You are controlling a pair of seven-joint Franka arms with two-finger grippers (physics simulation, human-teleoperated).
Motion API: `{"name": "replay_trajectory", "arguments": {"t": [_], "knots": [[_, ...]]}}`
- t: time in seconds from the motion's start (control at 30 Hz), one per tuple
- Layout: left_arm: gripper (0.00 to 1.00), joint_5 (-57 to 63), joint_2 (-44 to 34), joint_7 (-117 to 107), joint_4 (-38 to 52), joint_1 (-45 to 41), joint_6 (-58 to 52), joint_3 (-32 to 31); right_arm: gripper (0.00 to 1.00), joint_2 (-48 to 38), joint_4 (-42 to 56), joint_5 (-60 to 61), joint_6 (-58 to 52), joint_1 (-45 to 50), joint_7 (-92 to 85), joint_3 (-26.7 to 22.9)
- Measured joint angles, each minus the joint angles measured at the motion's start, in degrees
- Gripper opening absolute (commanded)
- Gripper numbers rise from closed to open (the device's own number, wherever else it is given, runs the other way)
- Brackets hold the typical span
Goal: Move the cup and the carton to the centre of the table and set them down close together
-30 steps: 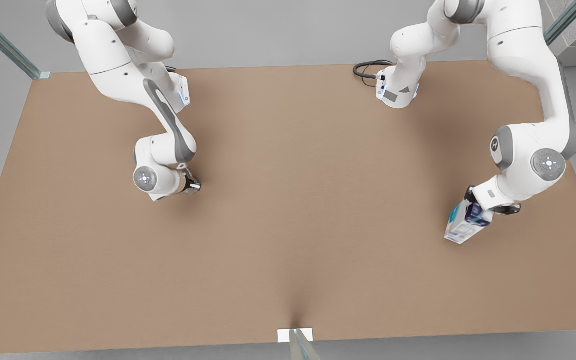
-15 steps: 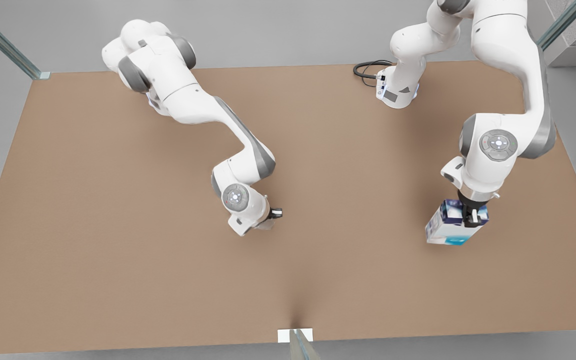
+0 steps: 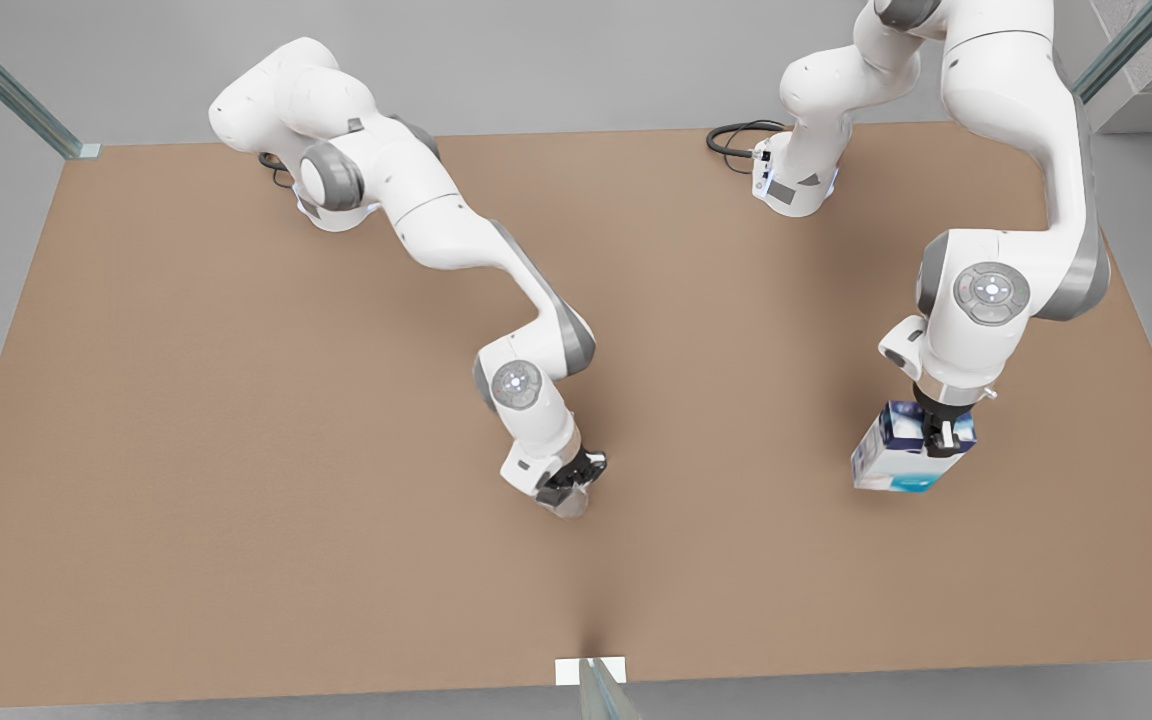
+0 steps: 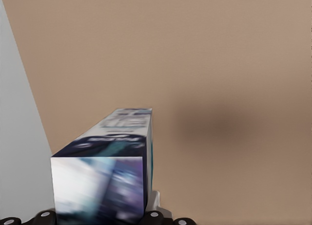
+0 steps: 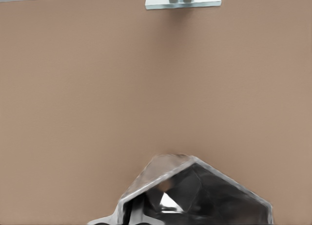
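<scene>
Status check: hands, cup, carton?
Left hand shut on carton, far out at front view's right. Right hand shut on cup, near table centre. Path between unobstructed.

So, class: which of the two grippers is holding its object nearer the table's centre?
The right gripper, shut on the cup, near the table's centre. The left gripper holds the carton far toward the front view's right.

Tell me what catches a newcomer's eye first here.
The blue-and-white printed carton, clamped in the left gripper near the front view's right, stands out against the plain brown table. Near the table's centre, the right gripper holds a small faceted silvery-grey cup.
</scene>
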Motion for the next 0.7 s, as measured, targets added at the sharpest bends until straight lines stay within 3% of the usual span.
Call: {"name": "replay_trajectory", "arguments": {"t": [0.07, 0.1, 0.27, 0.33, 0.5, 0.63, 0.7], "knots": [[0.55, 0.0, 0.1, 0.0, 0.0, 0.0, 0.0, 0.0, 0.78, 0.7, 0.0, -0.3, 1.1, 0.7, 0.2, -0.9], [0.55, 0.0, 0.1, 0.0, 0.0, 0.0, 0.0, 0.0, 0.85, 0.8, 0.0, -0.3, 1.3, 0.7, 0.1, -0.9], [0.55, 0.0, 0.3, 0.1, 0.0, 0.1, 0.0, 0.0, 0.91, 1.2, 0.0, -0.3, 1.8, 1.2, -1.3, -1.3], [0.55, 0.0, 0.3, 0.1, 0.0, 0.1, 0.1, 0.0, 1.00, 1.2, 0.0, -0.3, 1.9, 1.7, -1.3, -1.3], [0.55, 0.0, 0.3, 0.1, 0.0, 0.1, 0.0, 0.0, 1.00, 0.8, 0.0, -0.2, 1.3, 2.1, -1.3, -1.2], [0.55, -0.2, -0.1, -3.1, 3.4, -1.6, -6.7, -0.8, 1.00, -6.0, -0.7, 0.0, -9.3, 1.8, -0.8, -0.9], [0.55, -0.2, 0.1, -6.9, 4.9, -4.3, -9.6, -1.0, 1.00, -17.6, -3.1, -2.3, -24.6, -2.2, -6.6, -1.4]]}}
